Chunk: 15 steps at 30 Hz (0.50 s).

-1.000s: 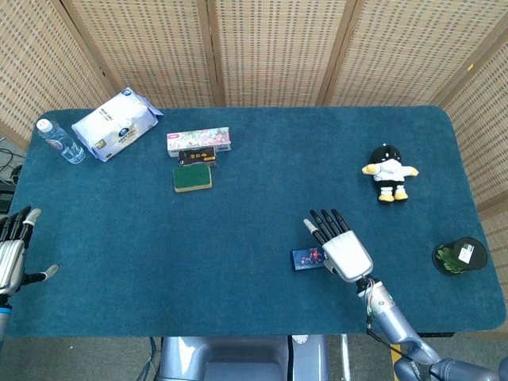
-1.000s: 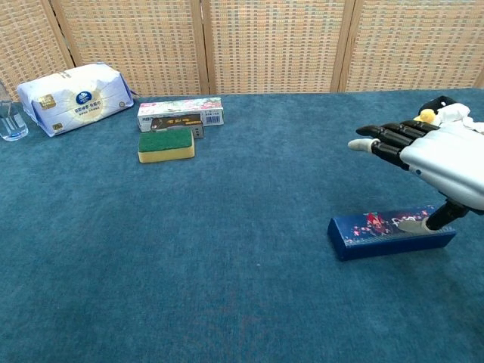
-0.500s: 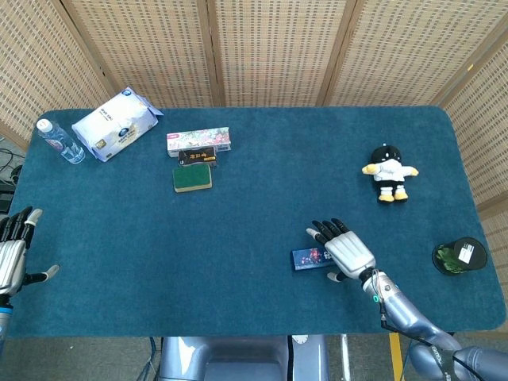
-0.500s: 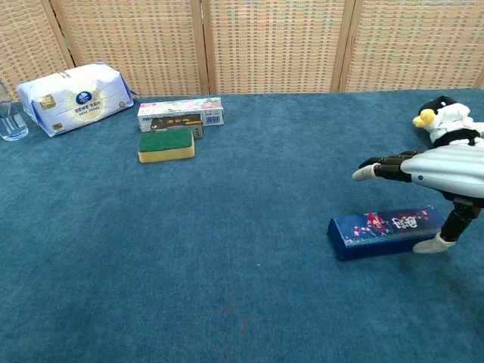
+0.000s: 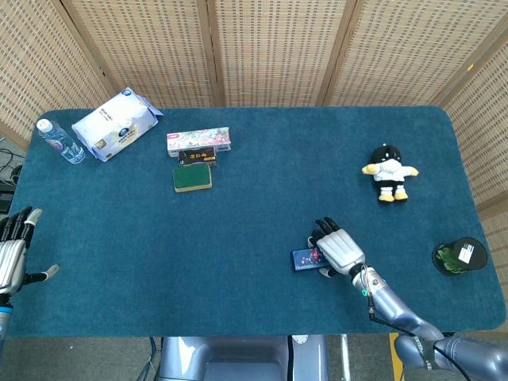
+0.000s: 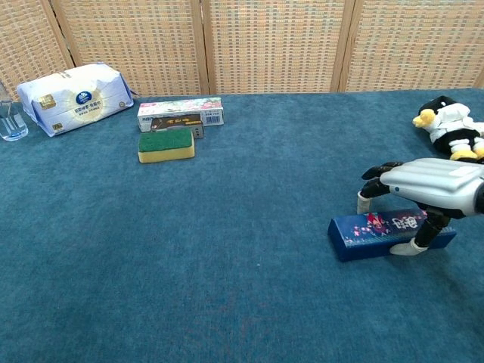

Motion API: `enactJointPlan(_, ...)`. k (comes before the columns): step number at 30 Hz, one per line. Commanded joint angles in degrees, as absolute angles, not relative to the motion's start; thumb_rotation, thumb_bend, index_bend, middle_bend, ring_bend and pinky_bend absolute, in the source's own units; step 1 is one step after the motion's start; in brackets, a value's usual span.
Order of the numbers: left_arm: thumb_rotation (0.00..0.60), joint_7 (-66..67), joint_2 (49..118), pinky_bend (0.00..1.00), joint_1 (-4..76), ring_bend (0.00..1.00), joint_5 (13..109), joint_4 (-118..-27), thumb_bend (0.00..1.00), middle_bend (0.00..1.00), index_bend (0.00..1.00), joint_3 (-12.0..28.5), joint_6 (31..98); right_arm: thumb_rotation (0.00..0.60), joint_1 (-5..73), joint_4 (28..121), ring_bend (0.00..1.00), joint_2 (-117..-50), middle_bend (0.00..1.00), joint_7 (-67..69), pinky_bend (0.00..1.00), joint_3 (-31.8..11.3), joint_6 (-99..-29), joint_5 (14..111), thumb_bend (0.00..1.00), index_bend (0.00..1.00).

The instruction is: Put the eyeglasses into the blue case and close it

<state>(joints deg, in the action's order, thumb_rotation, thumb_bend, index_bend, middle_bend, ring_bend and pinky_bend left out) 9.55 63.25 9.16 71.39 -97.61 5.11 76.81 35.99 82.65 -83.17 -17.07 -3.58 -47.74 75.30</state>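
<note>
The blue case (image 5: 305, 259) (image 6: 376, 231) lies closed on the table near its front edge, a flower print on its lid. My right hand (image 5: 340, 249) (image 6: 427, 181) is down over the case's right half. Its fingers (image 6: 366, 198) curl over the far side and its thumb (image 6: 409, 247) sits against the near side, so it grips the case. The case stays flat on the cloth. No eyeglasses show in either view. My left hand (image 5: 12, 254) rests at the table's left edge, fingers apart and empty, seen only in the head view.
At the back left are a water bottle (image 5: 59, 140), a tissue pack (image 5: 116, 123), a long printed box (image 5: 198, 140) and a green sponge (image 5: 193, 178). A plush toy (image 5: 388, 174) lies at the right, and a black pot (image 5: 459, 255) stands at the right edge.
My right hand came down from above the case and curled its fingers around it. The case and my left hand have not moved.
</note>
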Motion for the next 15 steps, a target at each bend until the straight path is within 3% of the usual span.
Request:
enactJointPlan(1, 0.600, 9.43, 63.25, 0.00, 9.14, 0.00, 71.42, -97.59, 0.00, 0.00, 0.00, 5.14, 76.88, 0.600, 35.94, 81.89, 0.02, -83.98, 0.41, -17.49, 0.01, -3.61, -48.94, 75.54, 0.37, 0.51)
enactJointPlan(6, 0.600, 9.38, 63.22, 0.00, 9.14, 0.00, 71.44, -97.60, 0.00, 0.00, 0.00, 5.13, 76.89, 0.600, 35.35, 80.85, 0.05, -85.24, 0.42, -17.36, 0.01, -3.67, -51.80, 76.72, 0.41, 0.54)
enactJointPlan(9, 0.600, 9.27, 63.19, 0.00, 9.10, 0.00, 71.57, -97.69, 0.00, 0.00, 0.00, 5.11, 76.99, 0.600, 35.26, 80.83, 0.05, -85.26, 0.35, -16.94, 0.01, -3.49, -52.14, 77.02, 0.40, 0.50)
enactJointPlan(11, 0.600, 9.05, 63.07, 0.00, 9.07, 0.00, 71.70, -97.83, 0.00, 0.00, 0.00, 5.13, 77.08, 0.600, 35.26, 81.09, 0.03, -85.05, 0.16, -16.62, 0.01, -3.31, -51.96, 77.03, 0.29, 0.31)
enactJointPlan(13, 0.600, 8.81, 62.92, 0.00, 8.96, 0.00, 71.86, -97.96, 0.00, 0.00, 0.00, 5.16, 77.31, 0.600, 35.28, 81.76, 0.00, -84.55, 0.03, -15.87, 0.01, -3.18, -51.63, 76.99, 0.17, 0.14)
enactJointPlan(15, 0.600, 8.41, 62.73, 0.00, 8.86, 0.00, 72.07, -98.12, 0.00, 0.00, 0.00, 5.15, 77.49, 0.600, 35.17, 83.00, 0.00, -83.80, 0.00, -14.93, 0.01, -3.52, -51.99, 76.86, 0.09, 0.05)
